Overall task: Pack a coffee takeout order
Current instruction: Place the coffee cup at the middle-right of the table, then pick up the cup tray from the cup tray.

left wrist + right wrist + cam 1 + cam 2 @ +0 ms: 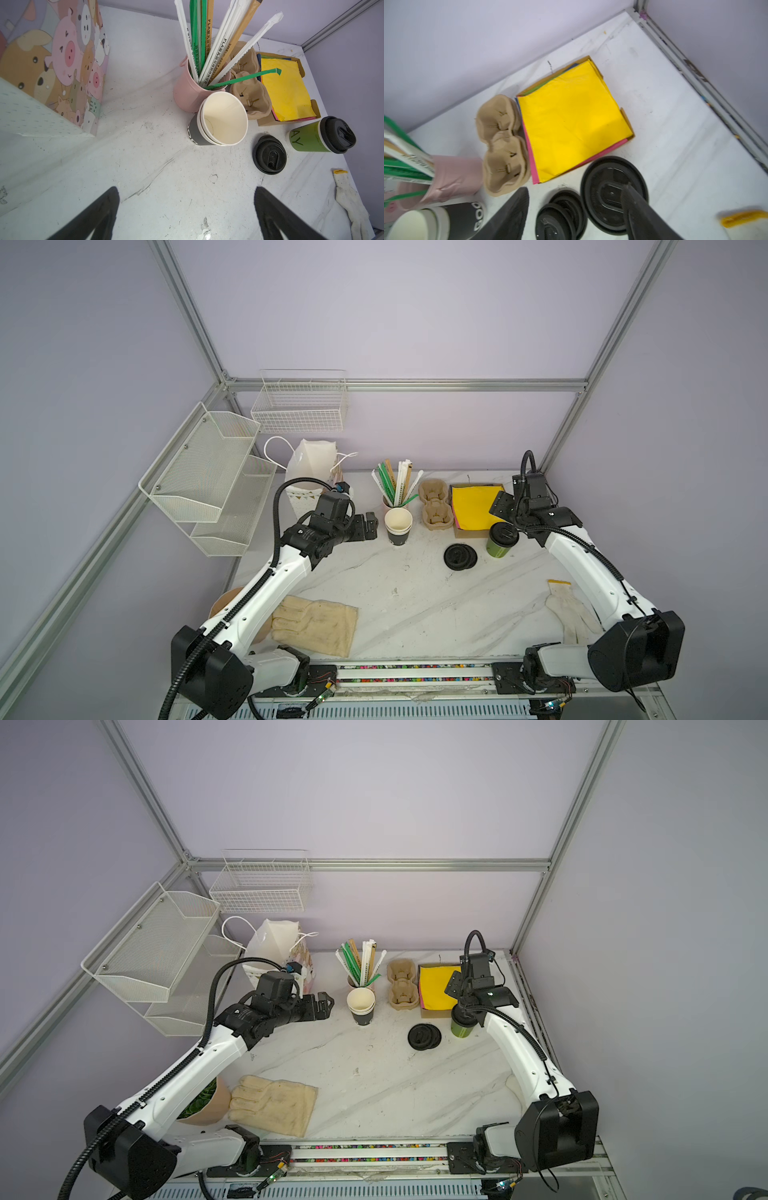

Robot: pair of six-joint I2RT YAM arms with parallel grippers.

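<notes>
Just above lidded cup (602, 182), right claw (576, 187) spread, empty, one finger over lid. Centre first, grip body below lid, squeeze gently. Left claw (186, 189) spread, idle.

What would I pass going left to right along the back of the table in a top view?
White paper bag → straws → brown cup carrier → yellow paper sheet.
</notes>
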